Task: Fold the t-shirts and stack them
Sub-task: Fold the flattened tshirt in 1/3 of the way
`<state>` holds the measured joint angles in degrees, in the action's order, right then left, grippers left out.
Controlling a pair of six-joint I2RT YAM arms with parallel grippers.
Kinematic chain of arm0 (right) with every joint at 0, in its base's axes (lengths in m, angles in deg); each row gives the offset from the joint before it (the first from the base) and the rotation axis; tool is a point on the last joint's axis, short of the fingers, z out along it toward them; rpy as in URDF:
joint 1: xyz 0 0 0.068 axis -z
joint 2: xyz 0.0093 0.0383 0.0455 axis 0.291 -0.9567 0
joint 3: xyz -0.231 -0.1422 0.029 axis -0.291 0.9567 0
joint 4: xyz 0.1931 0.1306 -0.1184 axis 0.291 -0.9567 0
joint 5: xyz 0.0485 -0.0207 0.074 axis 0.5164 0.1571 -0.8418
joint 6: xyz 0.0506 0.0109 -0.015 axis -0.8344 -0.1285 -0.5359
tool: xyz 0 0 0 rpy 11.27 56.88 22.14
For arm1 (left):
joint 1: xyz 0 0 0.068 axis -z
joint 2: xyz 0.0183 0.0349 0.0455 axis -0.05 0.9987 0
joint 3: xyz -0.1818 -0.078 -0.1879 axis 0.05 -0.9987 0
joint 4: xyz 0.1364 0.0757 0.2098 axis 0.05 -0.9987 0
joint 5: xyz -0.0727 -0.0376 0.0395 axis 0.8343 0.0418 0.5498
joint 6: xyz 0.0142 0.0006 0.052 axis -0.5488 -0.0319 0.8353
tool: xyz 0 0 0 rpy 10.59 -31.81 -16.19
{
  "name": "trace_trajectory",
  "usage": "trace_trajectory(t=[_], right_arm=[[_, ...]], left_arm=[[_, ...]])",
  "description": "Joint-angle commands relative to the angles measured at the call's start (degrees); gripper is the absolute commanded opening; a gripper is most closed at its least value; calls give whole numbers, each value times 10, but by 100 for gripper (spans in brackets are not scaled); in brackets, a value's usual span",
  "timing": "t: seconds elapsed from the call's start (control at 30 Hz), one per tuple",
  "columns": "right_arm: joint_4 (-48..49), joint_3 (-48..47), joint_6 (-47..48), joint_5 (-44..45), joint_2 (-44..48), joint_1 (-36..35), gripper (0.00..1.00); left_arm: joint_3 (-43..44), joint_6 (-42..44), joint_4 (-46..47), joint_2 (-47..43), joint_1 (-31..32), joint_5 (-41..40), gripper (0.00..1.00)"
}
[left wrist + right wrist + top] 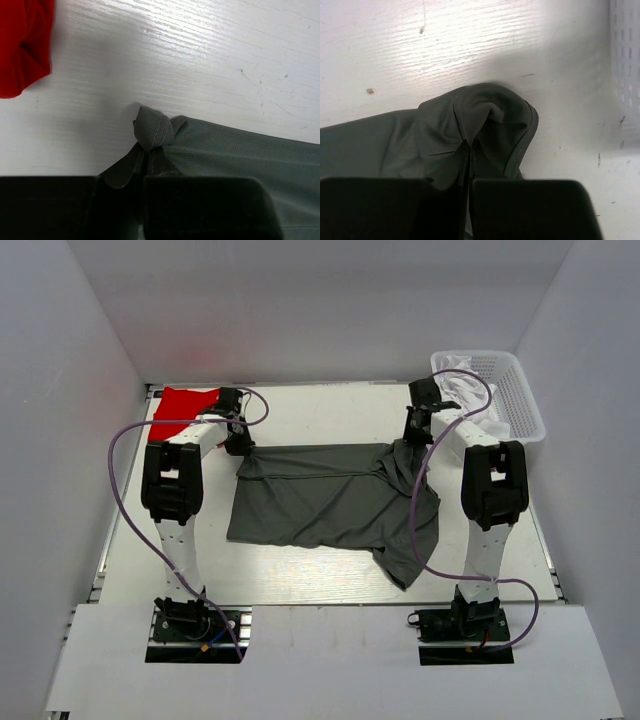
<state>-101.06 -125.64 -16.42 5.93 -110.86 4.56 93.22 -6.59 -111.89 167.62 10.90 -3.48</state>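
Grey t-shirt (320, 500) on white table (330, 410) — 2 far corners clamped in closed left fingers (160, 192), right fingers (487, 197)

White wood-grain surface (330, 585) carries a grey t-shirt (320, 505) spread across the middle, a red t-shirt (180, 408) bunched at far left corner, and a white slotted basket (515, 400) at far right edge.

The top view looks down from the near side over the whole worktop (320, 415). Each wrist view sits close above it, showing a different grey shirt (320, 502) corner.
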Motion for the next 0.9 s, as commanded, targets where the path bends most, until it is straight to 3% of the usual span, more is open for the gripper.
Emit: trace_trajectory(t=[0.0, 0.1, 0.53, 0.63, 0.67, 0.83, 0.87], right_arm=[[5, -13, -15, 27, 32, 11, 0], [-3, -8, -13, 48, 43, 25, 0], [18, -2, 10, -29, -1, 81, 2], [30, -5, 32, -82, 9, 81, 26], [33, -4, 37, -83, 14, 78, 26], [49, 27, 84, -118, 76, 72, 53], [53, 34, 88, -119, 109, 70, 56]], left_arm=[[-7, 8, -27, 14, -4, -32, 0], [-21, 8, -27, 3, -9, -38, 0], [-28, 8, -27, -3, -9, -75, 0], [-28, 13, -27, -3, -9, -67, 0], [-28, 13, -27, -3, -9, -67, 0], [0, 13, -39, -3, -9, -61, 0], [0, 13, -39, -3, -9, -61, 10]])
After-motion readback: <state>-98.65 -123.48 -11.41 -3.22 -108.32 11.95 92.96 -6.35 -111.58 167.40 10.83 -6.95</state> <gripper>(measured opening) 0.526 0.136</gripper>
